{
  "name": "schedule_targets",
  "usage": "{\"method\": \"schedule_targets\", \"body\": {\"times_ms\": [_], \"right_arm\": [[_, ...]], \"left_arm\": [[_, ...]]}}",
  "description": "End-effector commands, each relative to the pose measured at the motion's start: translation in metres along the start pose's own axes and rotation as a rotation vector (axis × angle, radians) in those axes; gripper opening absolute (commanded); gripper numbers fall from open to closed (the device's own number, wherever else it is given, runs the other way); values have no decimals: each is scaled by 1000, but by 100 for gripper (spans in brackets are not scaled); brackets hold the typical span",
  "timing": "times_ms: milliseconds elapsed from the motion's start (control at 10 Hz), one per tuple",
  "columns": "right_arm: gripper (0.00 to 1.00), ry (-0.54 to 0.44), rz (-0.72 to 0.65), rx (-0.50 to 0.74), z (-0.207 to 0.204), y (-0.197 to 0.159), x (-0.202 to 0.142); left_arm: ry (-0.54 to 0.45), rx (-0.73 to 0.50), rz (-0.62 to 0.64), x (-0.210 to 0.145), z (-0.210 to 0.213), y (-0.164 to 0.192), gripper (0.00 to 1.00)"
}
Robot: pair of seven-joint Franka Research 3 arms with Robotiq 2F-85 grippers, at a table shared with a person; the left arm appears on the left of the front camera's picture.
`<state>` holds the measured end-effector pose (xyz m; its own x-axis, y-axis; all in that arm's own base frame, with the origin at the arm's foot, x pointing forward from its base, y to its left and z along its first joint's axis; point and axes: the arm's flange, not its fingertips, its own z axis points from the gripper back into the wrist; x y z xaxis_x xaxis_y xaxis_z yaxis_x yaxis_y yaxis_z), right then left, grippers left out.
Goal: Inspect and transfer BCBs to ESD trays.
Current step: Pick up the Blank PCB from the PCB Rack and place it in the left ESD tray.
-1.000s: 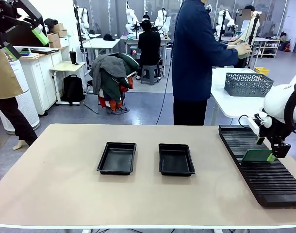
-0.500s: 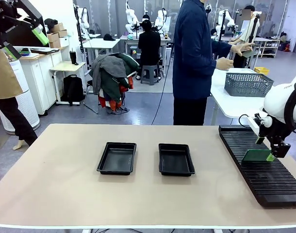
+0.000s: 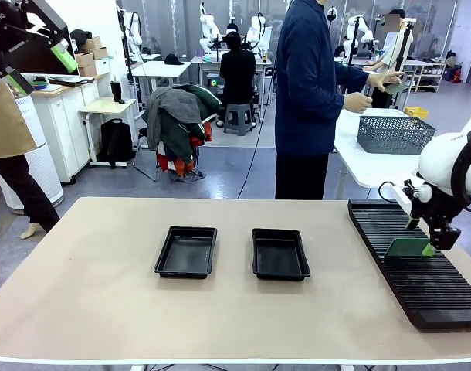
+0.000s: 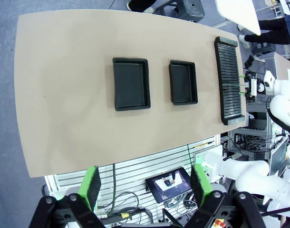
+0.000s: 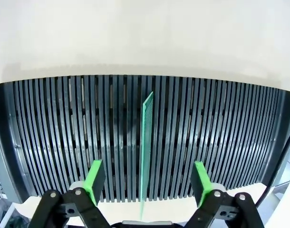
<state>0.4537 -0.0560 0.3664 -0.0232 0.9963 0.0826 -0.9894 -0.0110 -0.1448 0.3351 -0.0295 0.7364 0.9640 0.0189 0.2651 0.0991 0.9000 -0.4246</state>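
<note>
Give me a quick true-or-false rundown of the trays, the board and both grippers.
Both ESD trays are empty: true.
The BCB lies flat in a tray: false; it stands on edge in the slotted rack.
The right gripper straddles the BCB, open, not touching it: true.
The left gripper holds a board: false; it is open and empty, high above the table.

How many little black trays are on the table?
2. The left tray lies near the middle of the table; the right tray lies beside it, a gap between them. Both are empty. The whole table shows, so none seems hidden.
</note>
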Motion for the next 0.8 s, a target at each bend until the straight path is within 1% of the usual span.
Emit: {"method": "schedule_targets", "body": {"times_ms": [0, 100, 200, 300, 400, 500, 600, 700], "right_arm": [[89, 33, -14, -12, -2, -3, -1], [88, 42, -12, -6, -3, -3, -1], [83, 52, -12, -4, -3, -4, 0], [81, 67, -14, 11, -4, -5, 2], [77, 72, -13, 12, -6, -7, 2], [75, 77, -14, 11, -7, -8, 2], [71, 73, -16, 11, -7, -10, 2], [69, 77, -21, 0, -8, -12, 2]], "left_arm": [[-2, -1, 1, -1, 0, 1, 100], [-2, -1, 1, -1, 0, 1, 100], [-2, -1, 1, -1, 0, 1, 100], [-2, -1, 1, -1, 0, 1, 100], [-2, -1, 1, -1, 0, 1, 100], [-2, -1, 1, -1, 0, 1, 100], [-2, -1, 1, -1, 0, 1, 100], [-2, -1, 1, -1, 0, 1, 100]]}}
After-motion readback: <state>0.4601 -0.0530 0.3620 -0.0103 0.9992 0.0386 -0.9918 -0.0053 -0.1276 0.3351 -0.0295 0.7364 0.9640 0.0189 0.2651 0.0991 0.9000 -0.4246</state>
